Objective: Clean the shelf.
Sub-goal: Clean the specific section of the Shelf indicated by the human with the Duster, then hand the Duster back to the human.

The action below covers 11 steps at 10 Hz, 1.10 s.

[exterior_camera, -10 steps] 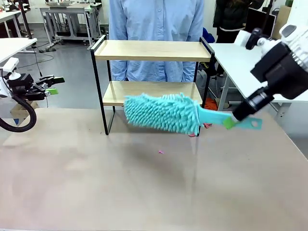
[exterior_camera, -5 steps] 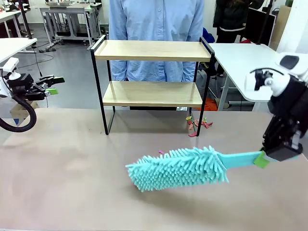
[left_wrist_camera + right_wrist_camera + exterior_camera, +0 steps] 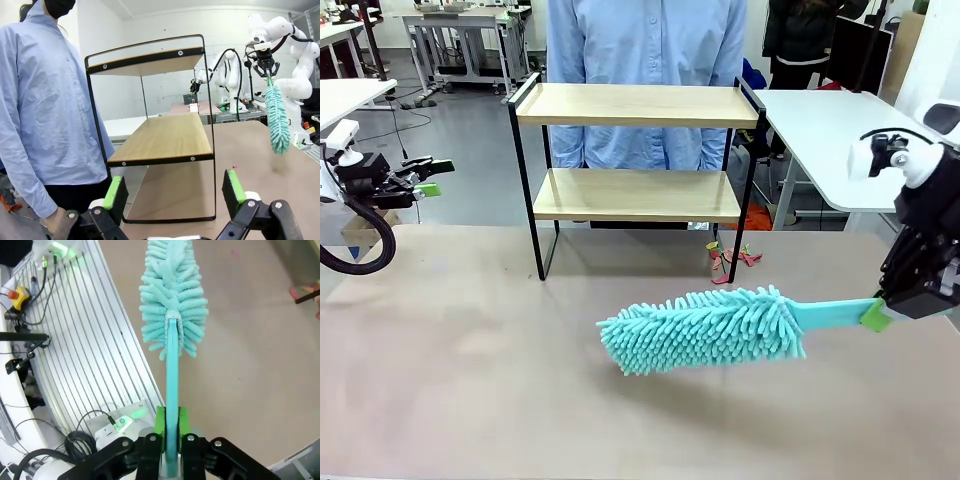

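The right gripper pinches the middle of the handle of a teal duster held low over the desk, well short of the shelf at its far edge, so that long lever could twist loose, while the left gripper waits wide open.

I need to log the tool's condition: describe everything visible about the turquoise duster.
The duster is a turquoise tool with a flat plastic handle and a long head of soft, noodle-like chenille fingers. It looks clean and intact. The right gripper is shut on the handle's middle between green pads. It hangs nearly level over the table, in front of the shelf and apart from it, head pointing toward the robot's left.
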{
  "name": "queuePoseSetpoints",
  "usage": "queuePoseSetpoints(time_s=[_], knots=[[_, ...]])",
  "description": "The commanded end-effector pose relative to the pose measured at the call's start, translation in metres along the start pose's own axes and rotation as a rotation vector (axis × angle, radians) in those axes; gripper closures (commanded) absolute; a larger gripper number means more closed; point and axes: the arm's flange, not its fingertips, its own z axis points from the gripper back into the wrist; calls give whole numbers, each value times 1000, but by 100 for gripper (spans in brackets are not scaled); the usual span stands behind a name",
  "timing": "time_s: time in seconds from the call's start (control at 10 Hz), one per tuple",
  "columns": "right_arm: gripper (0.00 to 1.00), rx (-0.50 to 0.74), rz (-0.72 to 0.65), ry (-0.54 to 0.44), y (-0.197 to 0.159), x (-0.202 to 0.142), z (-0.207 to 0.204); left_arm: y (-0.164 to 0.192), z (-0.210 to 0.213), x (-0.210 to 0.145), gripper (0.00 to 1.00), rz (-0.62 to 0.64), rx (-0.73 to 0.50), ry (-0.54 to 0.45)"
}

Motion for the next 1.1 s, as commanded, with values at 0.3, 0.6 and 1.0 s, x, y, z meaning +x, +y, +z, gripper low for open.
queuePoseSetpoints(time_s=[0.3,0.6,1.0], knots=[[87,13,25,11,5,2,-3,-3,-1,2,0,-14,-8,10],[87,13,25,11,5,2,-3,-3,-1,2,0,-14,-8,10],[87,-87,110,-132,-58,14,-1,-31,-13,7,0,100,55,-77]])
